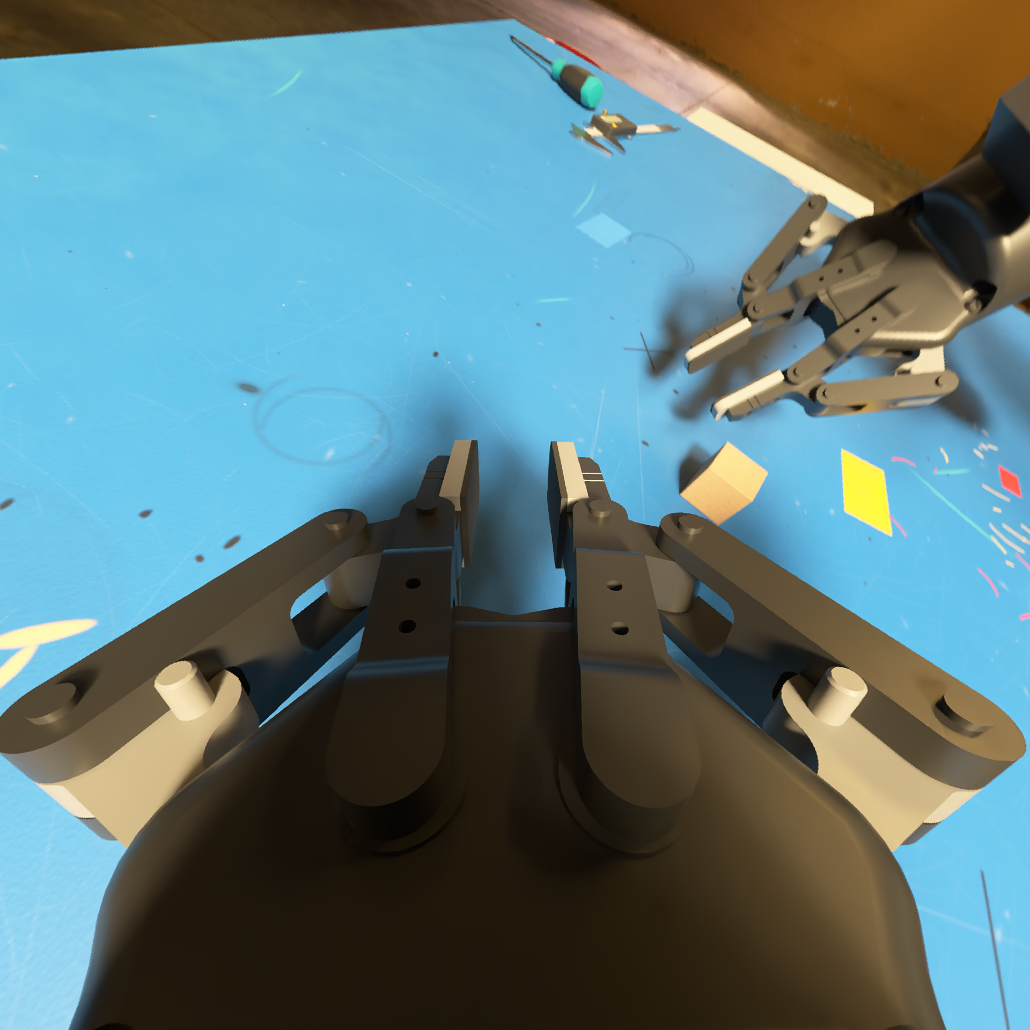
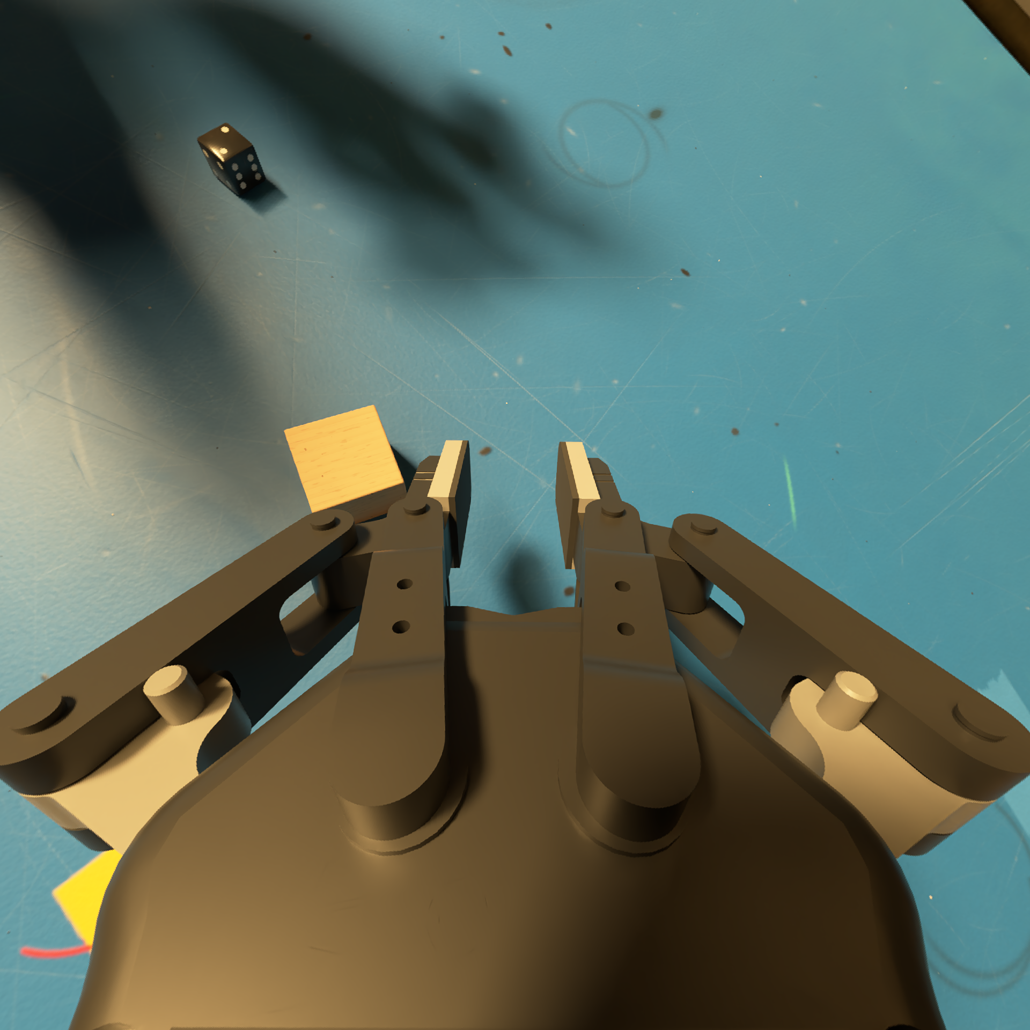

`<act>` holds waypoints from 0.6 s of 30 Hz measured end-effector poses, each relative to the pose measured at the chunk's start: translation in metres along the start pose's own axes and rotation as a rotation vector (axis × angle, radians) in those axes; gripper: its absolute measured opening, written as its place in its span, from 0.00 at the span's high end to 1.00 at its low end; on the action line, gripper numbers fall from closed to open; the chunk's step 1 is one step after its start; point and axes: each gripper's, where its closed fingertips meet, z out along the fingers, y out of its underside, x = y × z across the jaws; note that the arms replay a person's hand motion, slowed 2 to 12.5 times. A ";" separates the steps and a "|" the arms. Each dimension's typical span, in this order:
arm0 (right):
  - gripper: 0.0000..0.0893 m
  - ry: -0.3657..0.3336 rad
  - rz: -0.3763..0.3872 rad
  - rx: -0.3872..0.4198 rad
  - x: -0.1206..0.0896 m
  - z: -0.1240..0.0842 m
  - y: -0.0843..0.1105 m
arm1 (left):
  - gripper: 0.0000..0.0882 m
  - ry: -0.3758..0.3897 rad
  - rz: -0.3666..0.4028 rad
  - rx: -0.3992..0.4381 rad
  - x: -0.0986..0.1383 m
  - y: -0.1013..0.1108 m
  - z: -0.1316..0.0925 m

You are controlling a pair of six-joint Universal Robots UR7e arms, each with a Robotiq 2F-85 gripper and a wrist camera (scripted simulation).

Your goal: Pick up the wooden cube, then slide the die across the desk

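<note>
The wooden cube (image 1: 723,482) sits on the blue desk (image 1: 278,223), right of my left gripper (image 1: 513,451), which is open and empty. In the right wrist view the cube (image 2: 345,460) lies just left of my right gripper (image 2: 513,451), beside its left finger and outside the jaws. The right gripper is open and empty; it also shows in the left wrist view (image 1: 705,384), just beyond the cube. A black die with white pips (image 2: 232,159) rests on the desk farther off at the upper left of the right wrist view.
A screwdriver with a teal handle (image 1: 574,81) and a small metal tool (image 1: 613,131) lie near the desk's far edge. A yellow patch (image 1: 866,493) and a red patch (image 1: 1010,480) mark the desk right of the cube. A wooden wall (image 1: 836,67) borders the far right.
</note>
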 end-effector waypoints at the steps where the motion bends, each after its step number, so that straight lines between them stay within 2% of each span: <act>1: 0.68 -0.002 -0.005 -0.001 -0.001 0.000 0.000 | 0.74 0.005 0.015 -0.012 0.001 0.003 -0.001; 6: 0.65 -0.016 -0.034 -0.011 -0.007 0.002 -0.002 | 0.73 0.053 0.102 -0.074 0.010 0.021 -0.008; 12: 0.62 -0.031 -0.060 -0.012 -0.014 0.004 -0.006 | 0.73 0.145 0.185 -0.165 0.027 0.043 -0.008; 18: 0.62 -0.040 -0.073 -0.010 -0.018 0.004 -0.008 | 0.69 0.177 0.261 -0.270 0.036 0.062 -0.003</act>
